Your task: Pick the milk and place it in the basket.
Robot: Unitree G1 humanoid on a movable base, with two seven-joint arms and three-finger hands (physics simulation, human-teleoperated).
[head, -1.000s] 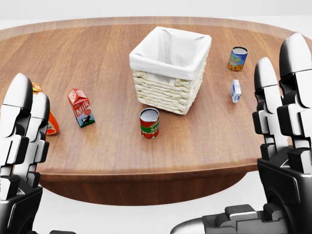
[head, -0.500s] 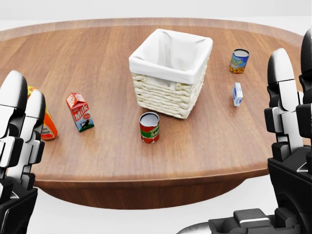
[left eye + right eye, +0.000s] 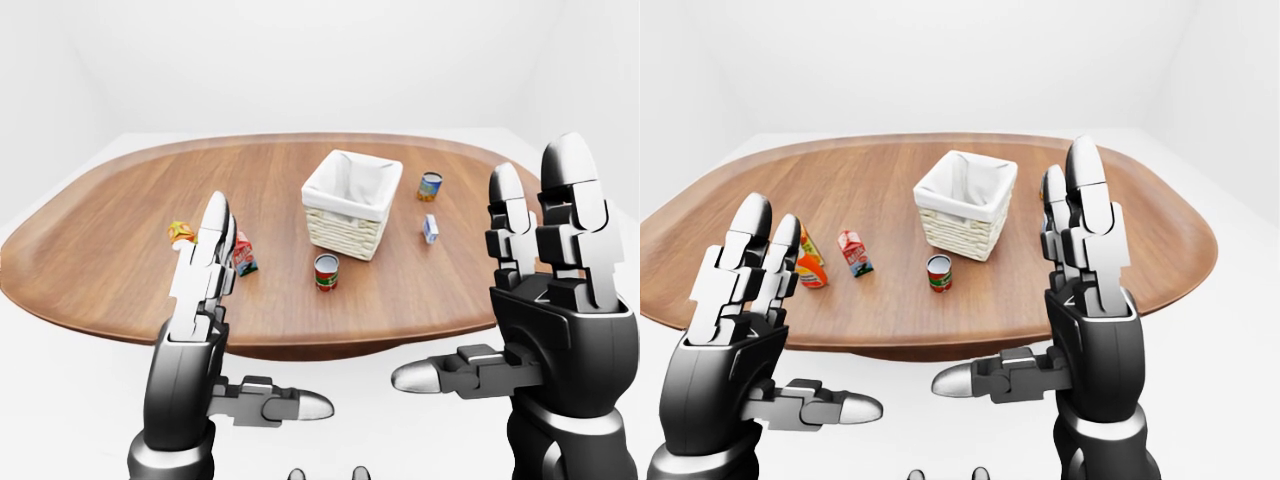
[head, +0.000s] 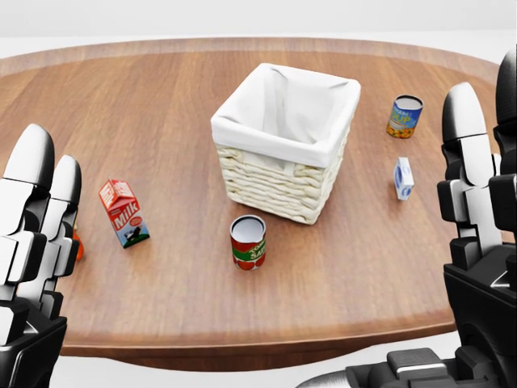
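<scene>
The milk [image 4: 123, 212] is a small red and white carton. It stands upright on the wooden table [image 4: 161, 113], at the left of the head view. The wicker basket [image 4: 275, 184] has a white cloth lining and stands near the middle, to the right of the milk. My left hand [image 3: 750, 300] is raised, open and empty, nearer to me than the table edge and left of the milk. My right hand [image 3: 1085, 265] is also raised, open and empty, at the right. Neither hand touches anything.
A red tomato can [image 4: 248, 242] stands just below the basket in the head view. A blue and yellow can [image 4: 405, 116] and a small white and blue carton [image 4: 403, 178] stand to its right. An orange carton [image 3: 808, 262] stands left of the milk.
The whole picture has shifted: the camera has moved closer to the table, so the basket and cans look larger and lower. Both hands stay raised and open.
</scene>
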